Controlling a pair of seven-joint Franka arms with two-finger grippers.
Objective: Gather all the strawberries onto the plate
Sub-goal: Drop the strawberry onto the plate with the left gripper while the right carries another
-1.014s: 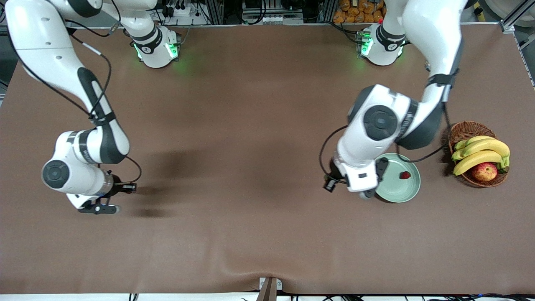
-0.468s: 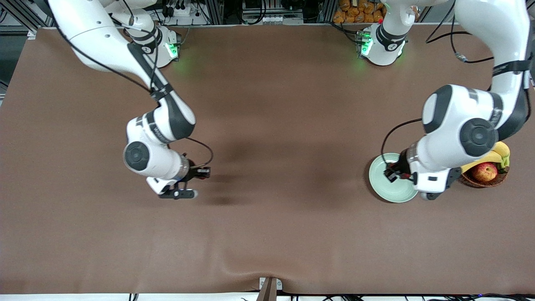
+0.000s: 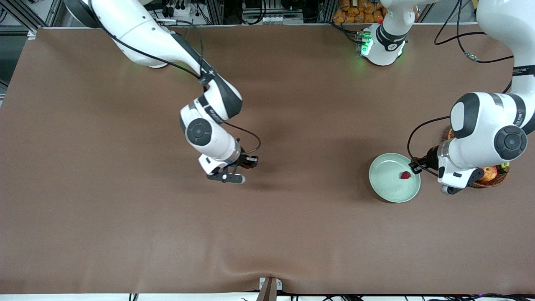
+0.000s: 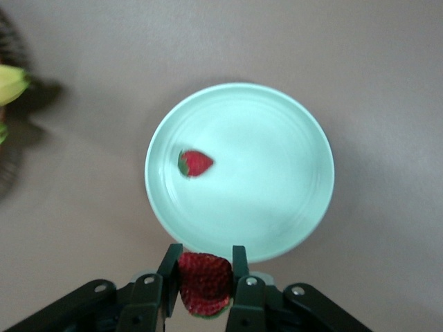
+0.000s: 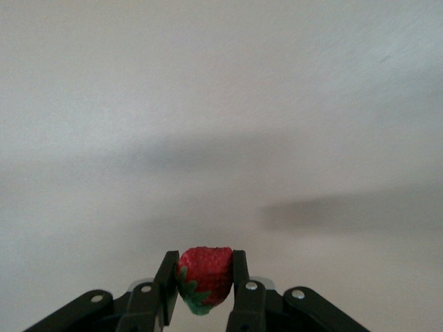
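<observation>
The pale green plate (image 3: 388, 179) lies toward the left arm's end of the table, with one strawberry (image 3: 405, 175) lying in it. My left gripper (image 3: 416, 166) hangs over the plate's rim on the basket side, shut on a second strawberry (image 4: 205, 282). In the left wrist view the plate (image 4: 263, 173) and the berry lying in it (image 4: 196, 163) show under the left gripper (image 4: 205, 266). My right gripper (image 3: 252, 161) is over the bare middle of the table, shut on a third strawberry (image 5: 205, 277), which sits between the fingers of the right gripper (image 5: 205, 270) with its green cap down.
A wicker basket (image 3: 497, 179) with an apple (image 3: 487, 171) stands beside the plate at the left arm's end, mostly hidden under the left arm. A yellow banana tip (image 4: 10, 83) shows in the left wrist view. Brown cloth covers the table.
The right arm has carried its strawberry from the right arm's end to the middle of the table. The left gripper has crossed over the plate with its berry to the rim beside the basket.
</observation>
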